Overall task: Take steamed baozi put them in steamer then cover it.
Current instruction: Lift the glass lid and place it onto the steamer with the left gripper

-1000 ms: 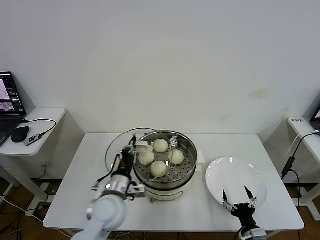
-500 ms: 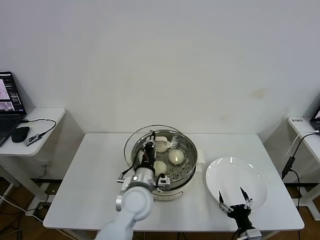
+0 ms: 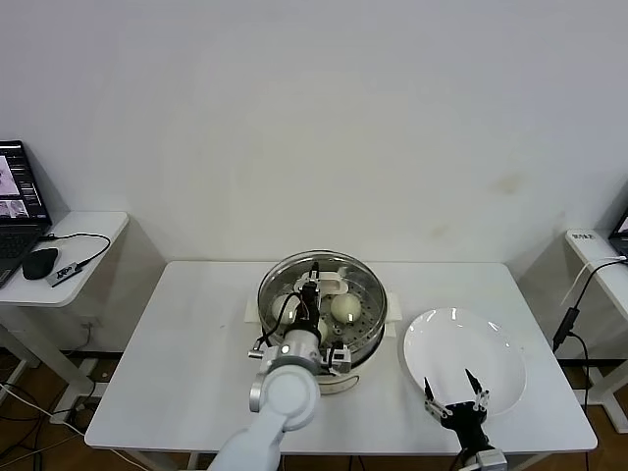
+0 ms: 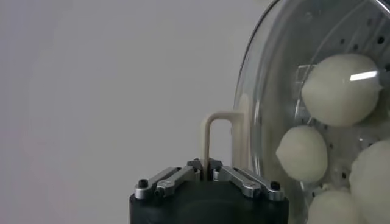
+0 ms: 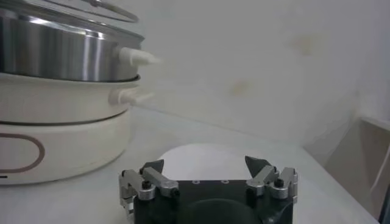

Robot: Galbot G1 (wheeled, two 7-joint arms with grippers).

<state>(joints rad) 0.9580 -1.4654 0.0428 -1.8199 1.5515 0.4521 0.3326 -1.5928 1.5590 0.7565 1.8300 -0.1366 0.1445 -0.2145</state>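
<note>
Your baozi (image 3: 344,307) sit in the steamer (image 3: 368,339), frame centre. Left tool (image 4: 206,171) clamps the cover (image 3: 368,277) handle; seating remains. Right tool (image 3: 455,395) gapes, lower right.

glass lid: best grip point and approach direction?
Grip the whitish bar handle at the centre of the glass lid, coming from above. It stands proud of the smooth dome as a narrow loop, so shut jaws can straddle it; the metal rim gives no such purchase. The left gripper is shut on this handle over the steamer.
</note>
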